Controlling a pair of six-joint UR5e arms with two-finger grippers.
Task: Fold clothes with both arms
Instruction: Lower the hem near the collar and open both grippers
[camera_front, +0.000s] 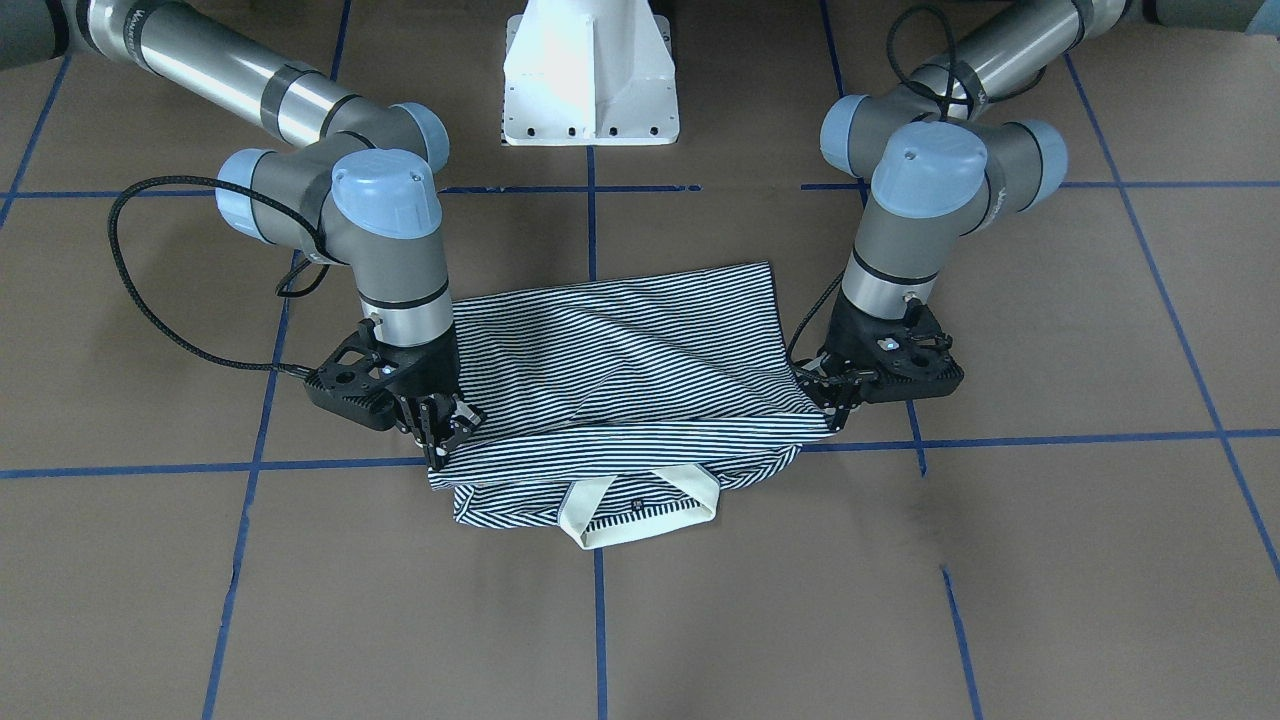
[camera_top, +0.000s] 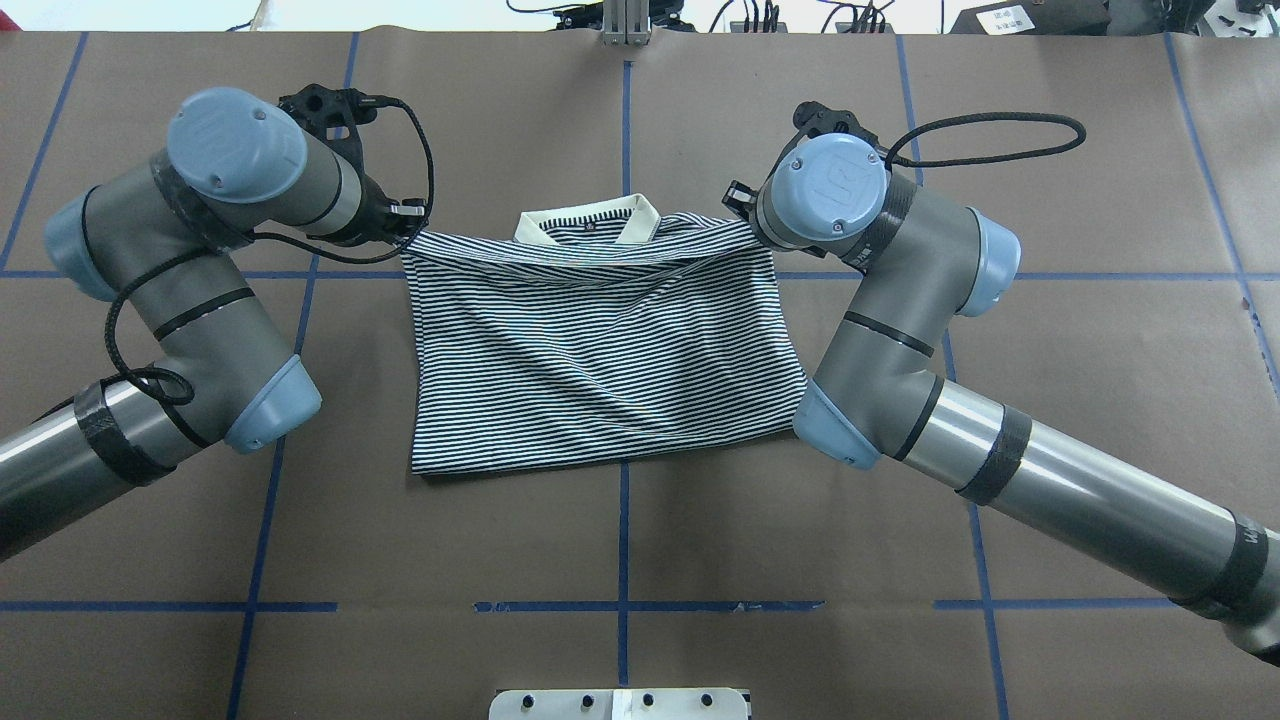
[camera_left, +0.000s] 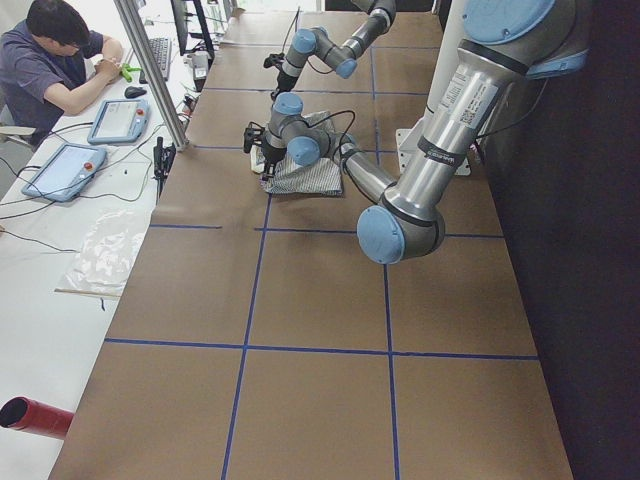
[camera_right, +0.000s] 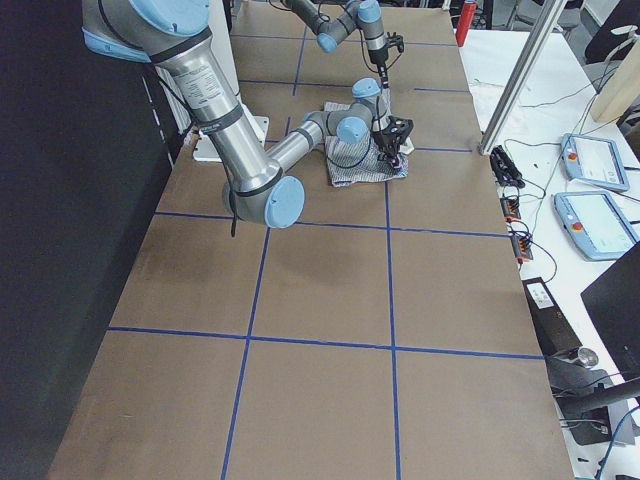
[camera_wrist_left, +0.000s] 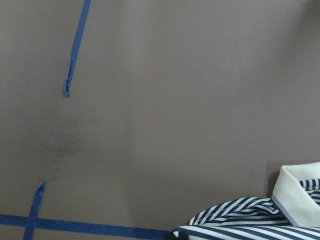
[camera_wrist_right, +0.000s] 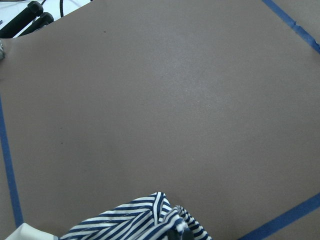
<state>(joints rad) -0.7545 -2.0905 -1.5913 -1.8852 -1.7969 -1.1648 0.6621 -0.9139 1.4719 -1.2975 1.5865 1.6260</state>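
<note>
— Front-facing view: how does the polo shirt (camera_front: 640, 360) look?
— Thin navy-and-white stripes, folded over and wrinkled, lying between both grippers. Its white collar (camera_front: 575, 515) sticks out beyond their fingertips. The small dark tag (camera_front: 637, 503) inside is unreadable.
— And the tools?
— The right gripper (camera_front: 440, 440) and left gripper (camera_front: 834, 400) each pinch a corner of the top layer, jaws narrow.
— Overhead?
— The shirt spans from one gripper to the other. The logo on the right arm's joint cap (camera_top: 830, 180) is illegible.
— Wrist views?
— Striped cloth sits at each lower edge, over the brown table (camera_wrist_left: 175, 100) with blue tape (camera_wrist_left: 77, 45).
</note>
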